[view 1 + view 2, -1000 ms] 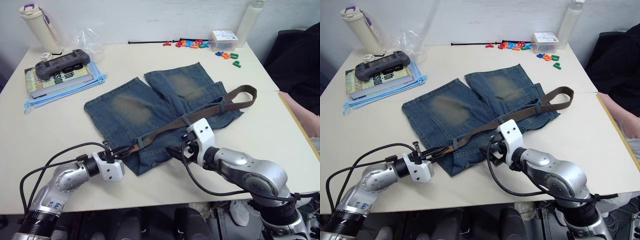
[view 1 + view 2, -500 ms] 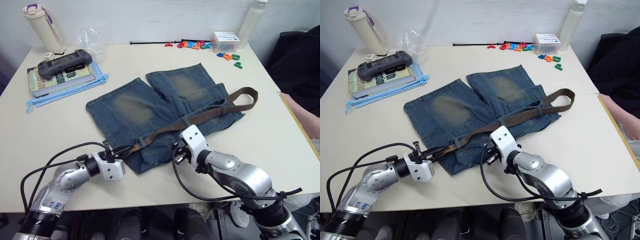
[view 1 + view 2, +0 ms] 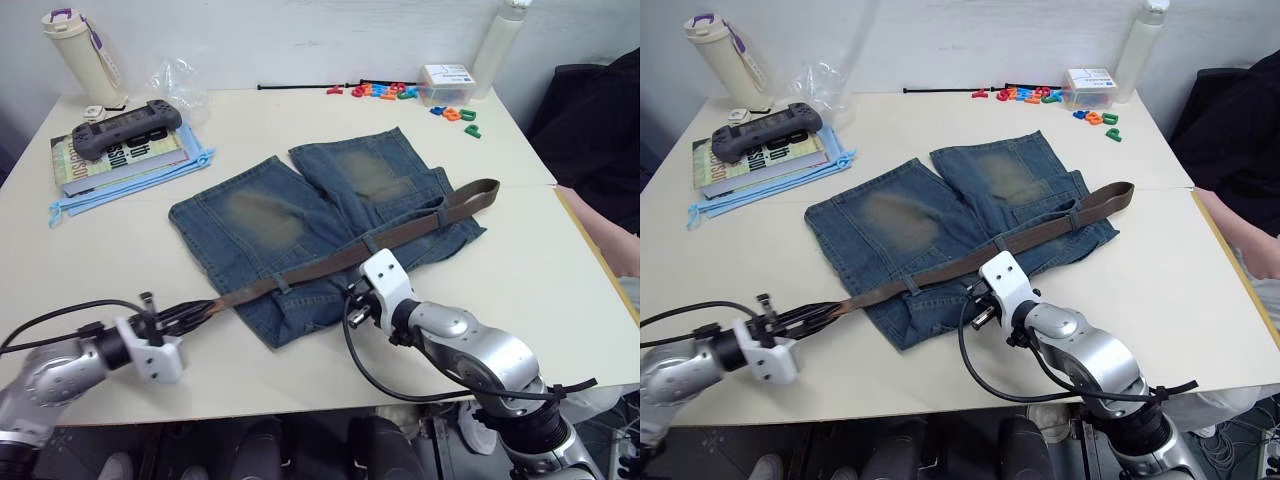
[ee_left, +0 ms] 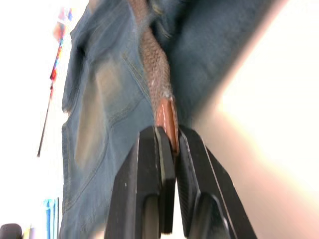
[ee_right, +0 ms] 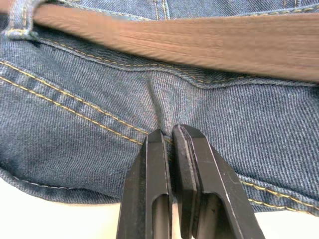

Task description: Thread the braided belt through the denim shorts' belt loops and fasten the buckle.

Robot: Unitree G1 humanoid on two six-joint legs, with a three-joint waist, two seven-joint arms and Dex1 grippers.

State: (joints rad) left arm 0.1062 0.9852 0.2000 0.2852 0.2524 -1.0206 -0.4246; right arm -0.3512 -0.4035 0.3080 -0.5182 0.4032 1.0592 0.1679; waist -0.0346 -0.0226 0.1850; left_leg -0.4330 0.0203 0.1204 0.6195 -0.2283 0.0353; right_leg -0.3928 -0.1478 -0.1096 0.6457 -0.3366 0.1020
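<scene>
While the braided belt (image 3: 330, 264) already lies along the waistband of the denim shorts (image 3: 300, 225) at mid-frame, passing under at least the belt loops (image 3: 283, 285) you can see near its middle and right, you have the fastening left to do. Your left gripper (image 4: 168, 149), low at the left of the frame and off the cloth, is clamped on the belt's tan tip. Your right gripper (image 5: 171, 142), just below the belt at centre, pinches a fold of denim at the waistband. The belt's far end reaches the right edge of the shorts; you cannot make out the buckle there. Judging by this, threading looks well along. You are working on a pale table (image 3: 300, 120) against a white wall, with a book and game controller (image 3: 125, 122) upper left, and coloured letters (image 3: 385, 90) along the top.
</scene>
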